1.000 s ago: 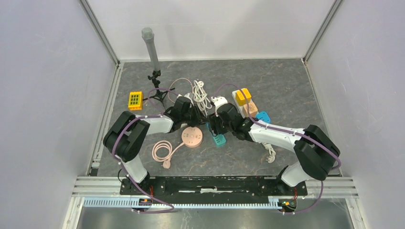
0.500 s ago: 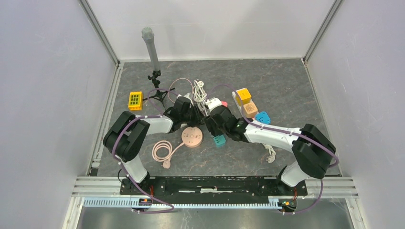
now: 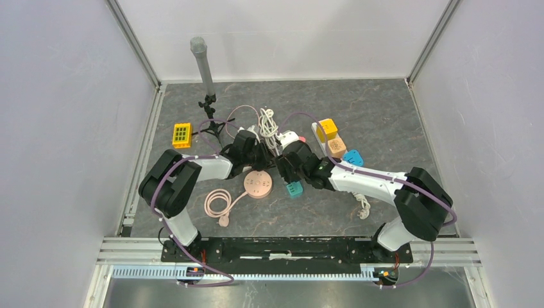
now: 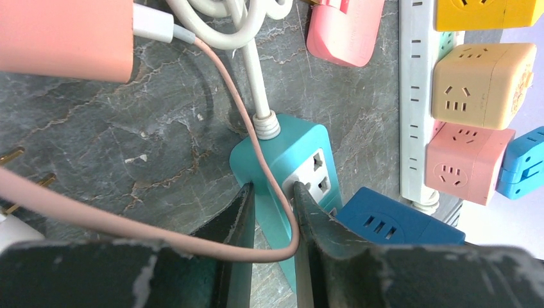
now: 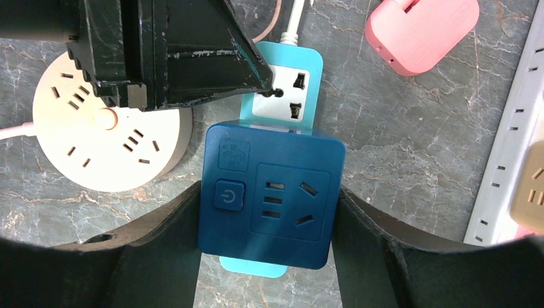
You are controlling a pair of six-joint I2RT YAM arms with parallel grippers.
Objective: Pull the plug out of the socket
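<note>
The socket is a teal power strip (image 4: 289, 154) lying on the dark marble table, seen also in the right wrist view (image 5: 290, 83) and poking out below the arms (image 3: 294, 189). The plug, a dark blue cube adapter (image 5: 269, 192), sits over the strip's near half (image 4: 398, 221). My right gripper (image 5: 269, 212) is shut on the plug's two sides. My left gripper (image 4: 272, 199) is shut on the strip's left edge, with a pink cable (image 4: 224, 90) running between its fingers. From above, the plug is hidden under my right gripper (image 3: 290, 170).
A round cream socket (image 5: 102, 128) lies left of the strip. A white power strip (image 4: 417, 96) carries yellow, beige and pink cubes at right. A pink adapter (image 5: 423, 25), a white cord bundle (image 3: 268, 125), a small tripod (image 3: 208, 109) and a yellow block (image 3: 181, 135) stand further back.
My right arm has shifted a little left toward the left gripper with the plug in its grip, uncovering the adapter behind it. The left arm has stayed put.
</note>
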